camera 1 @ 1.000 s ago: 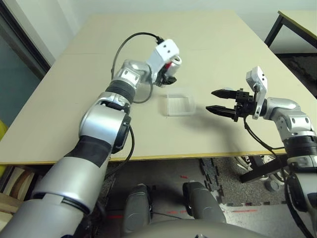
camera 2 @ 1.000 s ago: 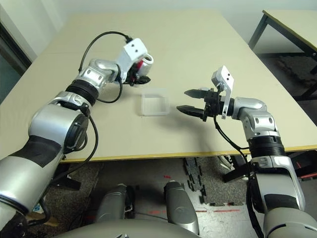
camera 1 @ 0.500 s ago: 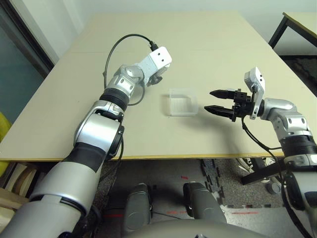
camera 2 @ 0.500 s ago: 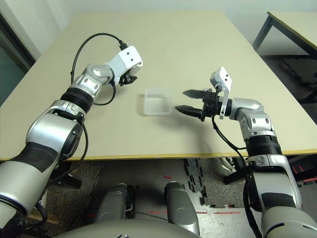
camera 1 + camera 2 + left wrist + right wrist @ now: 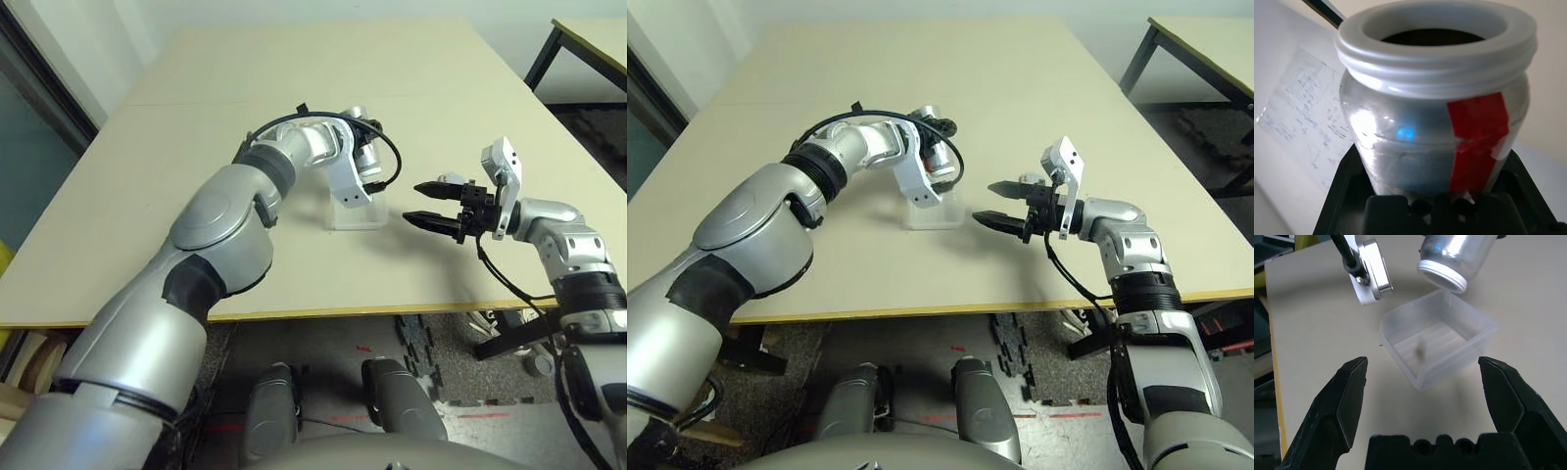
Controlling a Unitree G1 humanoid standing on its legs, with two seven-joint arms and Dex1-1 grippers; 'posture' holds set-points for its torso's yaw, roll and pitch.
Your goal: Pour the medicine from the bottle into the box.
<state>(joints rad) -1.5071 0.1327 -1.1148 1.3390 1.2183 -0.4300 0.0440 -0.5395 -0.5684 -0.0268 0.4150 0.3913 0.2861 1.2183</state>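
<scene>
With the bottle [image 5: 1454, 257] pinched in the left gripper [image 5: 1437, 196] and tipped over the box [image 5: 1437, 345] on the tabletop [image 5: 294, 78], the medicine [image 5: 1421, 351] already inside could bounce out if the spread-fingered right gripper [image 5: 423, 202] nudges the light box.

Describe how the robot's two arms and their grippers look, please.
Both arms are shiny silver with black bands at the joints. A thin black cable loops beside each wrist. The right gripper has two black, pointed fingers and a white camera block behind them. The left gripper is black too.
</scene>
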